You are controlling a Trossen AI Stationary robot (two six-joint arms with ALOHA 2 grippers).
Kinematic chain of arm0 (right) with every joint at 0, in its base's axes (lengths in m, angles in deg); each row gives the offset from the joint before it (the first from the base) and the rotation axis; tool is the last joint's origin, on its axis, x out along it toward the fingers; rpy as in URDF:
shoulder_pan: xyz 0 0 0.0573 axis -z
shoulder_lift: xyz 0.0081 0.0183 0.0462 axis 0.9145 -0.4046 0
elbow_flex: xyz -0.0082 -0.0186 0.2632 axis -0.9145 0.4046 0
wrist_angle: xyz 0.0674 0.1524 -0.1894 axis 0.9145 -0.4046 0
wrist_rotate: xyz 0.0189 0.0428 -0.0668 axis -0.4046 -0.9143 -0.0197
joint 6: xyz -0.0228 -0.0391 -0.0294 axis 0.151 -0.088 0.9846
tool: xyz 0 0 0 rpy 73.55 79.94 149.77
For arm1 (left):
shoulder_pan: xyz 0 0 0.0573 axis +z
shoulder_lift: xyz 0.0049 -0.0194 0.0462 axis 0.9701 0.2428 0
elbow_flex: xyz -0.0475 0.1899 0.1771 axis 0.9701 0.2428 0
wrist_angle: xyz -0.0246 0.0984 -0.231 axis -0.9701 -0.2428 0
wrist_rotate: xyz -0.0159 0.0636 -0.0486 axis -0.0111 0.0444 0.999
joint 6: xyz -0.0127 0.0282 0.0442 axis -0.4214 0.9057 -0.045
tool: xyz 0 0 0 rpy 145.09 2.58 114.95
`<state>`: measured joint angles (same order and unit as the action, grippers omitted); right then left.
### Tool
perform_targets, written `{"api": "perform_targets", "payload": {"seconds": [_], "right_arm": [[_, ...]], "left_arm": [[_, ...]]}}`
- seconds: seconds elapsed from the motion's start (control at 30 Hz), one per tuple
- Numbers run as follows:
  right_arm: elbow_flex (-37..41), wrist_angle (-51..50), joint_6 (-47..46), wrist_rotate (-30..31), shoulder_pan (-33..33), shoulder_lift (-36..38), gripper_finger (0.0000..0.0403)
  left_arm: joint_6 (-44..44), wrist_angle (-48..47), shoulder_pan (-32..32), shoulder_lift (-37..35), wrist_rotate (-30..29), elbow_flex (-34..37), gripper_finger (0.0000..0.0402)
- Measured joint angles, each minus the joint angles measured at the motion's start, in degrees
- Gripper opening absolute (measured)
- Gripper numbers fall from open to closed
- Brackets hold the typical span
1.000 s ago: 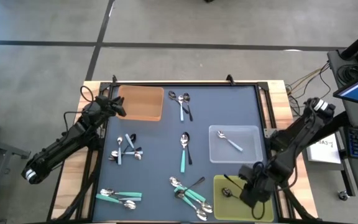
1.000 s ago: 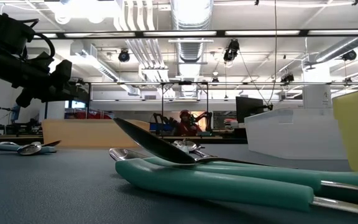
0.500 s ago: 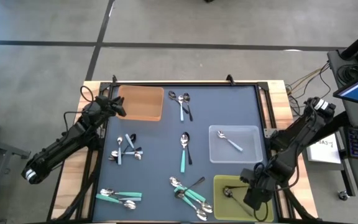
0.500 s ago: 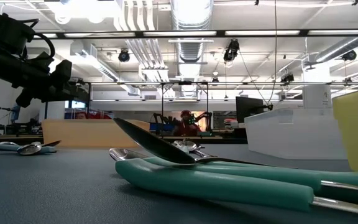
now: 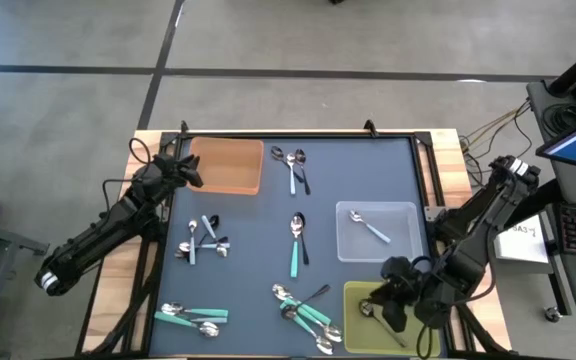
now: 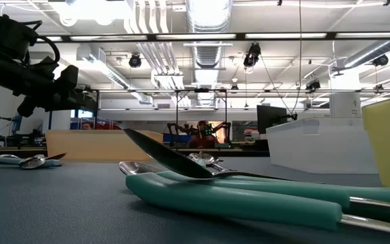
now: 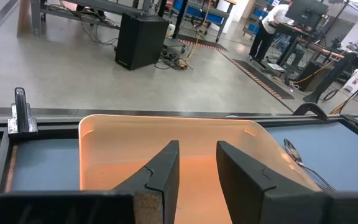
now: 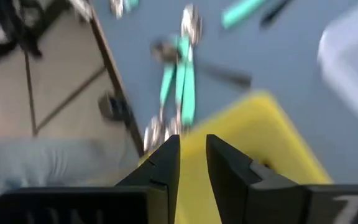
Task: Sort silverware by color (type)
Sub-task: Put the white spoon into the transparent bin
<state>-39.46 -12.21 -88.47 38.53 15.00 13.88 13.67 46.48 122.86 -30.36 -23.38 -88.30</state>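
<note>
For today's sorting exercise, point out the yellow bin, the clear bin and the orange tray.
yellow bin point(image 5: 356, 322): high view, bare floor near its left side.
clear bin point(image 5: 400, 212): high view, bare corner inside.
orange tray point(image 5: 228, 165): high view, centre of its floor.

Overhead, table-level, two wrist views

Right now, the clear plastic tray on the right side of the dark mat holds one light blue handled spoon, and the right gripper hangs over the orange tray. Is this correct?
Not quite. The right gripper hangs over the yellow tray, not the orange tray; the high view shows this. The clear plastic tray does hold one light blue handled spoon.
</note>
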Motion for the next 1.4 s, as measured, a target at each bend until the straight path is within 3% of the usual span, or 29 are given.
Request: {"api": "perform_targets", "payload": {"seconds": [0.2, 0.53, 0.73, 0.93, 1.13, 1.4], "right_arm": [[-1.2, 0.0, 2.7, 9.0, 2.9, 0.0, 0.0068], [-0.9, -0.1, 8.8, 9.1, 12.6, 0.0, 0.0068], [-0.9, -0.1, 10.4, 8.7, 18.3, 0.8, 0.0068], [-0.9, 0.0, 13.7, 6.5, 22.1, 2.1, 0.0068], [-0.9, -0.2, 14.3, 3.1, 24.9, 2.3, 0.0068], [-0.8, -0.3, 15.0, 1.9, 25.7, 2.3, 0.0068]], "left_arm": [[0.0, 0.0, 0.0, 0.0, 0.0, 0.0, 0.0089], [3.2, 0.6, 0.0, 0.0, 0.4, 0.0, 0.0089], [-11.3, -0.8, 0.0, 0.6, 17.0, -0.6, 0.0089], [-10.6, -10.6, 0.0, 4.9, 29.5, -6.9, 0.0089], [-7.7, -23.9, -0.2, 10.9, 32.6, -16.0, 0.0089], [-11.8, -25.0, -4.9, 17.3, 34.4, -26.7, 0.0089]]}}
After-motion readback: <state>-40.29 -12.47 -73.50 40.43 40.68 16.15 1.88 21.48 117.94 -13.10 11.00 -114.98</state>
